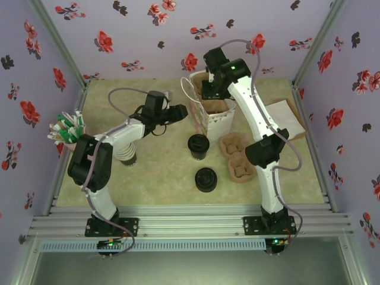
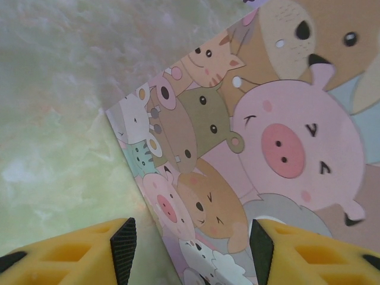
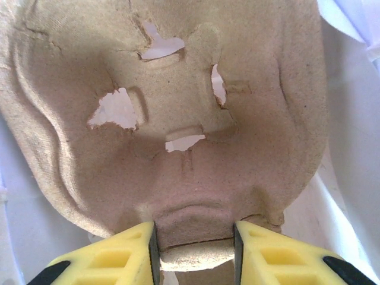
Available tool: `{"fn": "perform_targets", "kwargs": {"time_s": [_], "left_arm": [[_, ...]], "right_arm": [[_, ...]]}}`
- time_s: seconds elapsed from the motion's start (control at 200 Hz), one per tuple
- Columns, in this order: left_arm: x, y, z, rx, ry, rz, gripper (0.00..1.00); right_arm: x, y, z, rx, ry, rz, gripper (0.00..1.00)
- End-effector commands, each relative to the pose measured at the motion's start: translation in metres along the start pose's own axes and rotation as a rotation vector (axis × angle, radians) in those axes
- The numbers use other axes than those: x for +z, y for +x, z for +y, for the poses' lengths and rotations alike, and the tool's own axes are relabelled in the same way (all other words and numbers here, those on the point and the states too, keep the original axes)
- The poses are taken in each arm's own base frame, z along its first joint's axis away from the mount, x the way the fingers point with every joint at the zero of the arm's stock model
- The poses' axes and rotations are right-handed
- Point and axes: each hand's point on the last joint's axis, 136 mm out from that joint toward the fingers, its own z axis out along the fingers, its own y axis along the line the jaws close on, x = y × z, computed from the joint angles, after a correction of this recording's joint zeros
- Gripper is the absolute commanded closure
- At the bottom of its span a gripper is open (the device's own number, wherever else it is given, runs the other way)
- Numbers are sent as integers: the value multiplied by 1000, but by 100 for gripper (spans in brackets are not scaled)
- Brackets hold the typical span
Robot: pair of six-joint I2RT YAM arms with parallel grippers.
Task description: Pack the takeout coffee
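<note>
Right pincer (image 3: 195,240) grips the pulp cup carrier (image 3: 178,166) by its rim — white paper (image 3: 353,154) behind.

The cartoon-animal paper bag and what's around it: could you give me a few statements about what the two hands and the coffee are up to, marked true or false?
1. The right hand pinches the edge of a brown moulded-pulp cup carrier. True.
2. The left hand is clamped on a black lid. False: its fingers stand open, at the paper bag printed with cartoon animals.
3. The small paper coffee cup with a round black plastic lid is already inside the bag. False: it stands on the table in front of the bag.
4. A second brown pulp carrier lies on the table. True.
</note>
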Motion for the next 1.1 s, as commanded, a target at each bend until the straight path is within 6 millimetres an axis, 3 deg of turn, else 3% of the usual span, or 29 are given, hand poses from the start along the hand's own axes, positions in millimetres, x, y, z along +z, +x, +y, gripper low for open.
{"fn": "perform_targets", "kwargs": {"time_s": [0.0,0.56,0.88,1.095], "left_arm": [[7,-2,-7,19,25,18,44],[10,-3,-9,21,28,23,44],[10,-4,-10,23,28,22,44],[12,-4,-10,21,27,26,44]], "right_arm": [[0,3,-4,-15,26,13,65],[40,16,-16,-13,98,101,63],[69,33,-25,-38,158,180,62],[78,42,-22,-68,155,221,60]]}}
